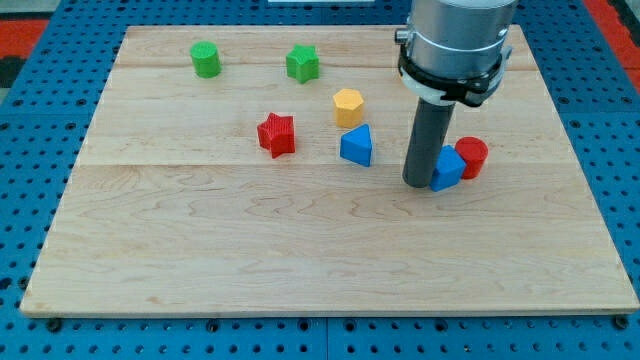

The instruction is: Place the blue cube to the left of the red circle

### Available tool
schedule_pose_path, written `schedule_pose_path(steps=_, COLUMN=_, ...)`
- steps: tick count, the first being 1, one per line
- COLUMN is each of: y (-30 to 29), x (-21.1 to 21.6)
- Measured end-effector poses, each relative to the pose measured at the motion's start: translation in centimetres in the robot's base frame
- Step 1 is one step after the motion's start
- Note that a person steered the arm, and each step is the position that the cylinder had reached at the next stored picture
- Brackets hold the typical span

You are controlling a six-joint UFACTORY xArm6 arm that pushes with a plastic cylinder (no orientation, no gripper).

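Blue against red marks the spot that matters: the blue cube (pixel 448 168) sits touching the left side of the red circle (pixel 472 157), toward the right of the wooden board (pixel 300 250). The rod's tip (pixel 418 183) stands just at the cube's left, in contact or very nearly so; which of the two cannot be told. This arm has no claw to open or close, only a plain rod that pushes. Its position on the cube's left fits a rightward shove, with the cube pressed against the circle, so the task looks done or all but done. Any harder push would likely carry the circle along too.

Other blocks lie well apart from the pair: a second blue block (pixel 357 146) of wedge-like shape near the middle, a yellow hexagon (pixel 348 107) just beyond it, a red star (pixel 277 134) to their left, and at the far edge a green cylinder (pixel 205 60) and a green star (pixel 302 63).
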State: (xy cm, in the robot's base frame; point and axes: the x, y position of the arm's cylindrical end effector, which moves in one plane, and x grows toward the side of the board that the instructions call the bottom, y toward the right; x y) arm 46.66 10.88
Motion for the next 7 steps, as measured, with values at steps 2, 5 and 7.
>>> schedule_pose_path(steps=2, y=3.0, x=6.1)
schedule_pose_path(steps=5, y=0.3, x=0.0)
schedule_pose_path(steps=7, y=0.3, x=-0.1)
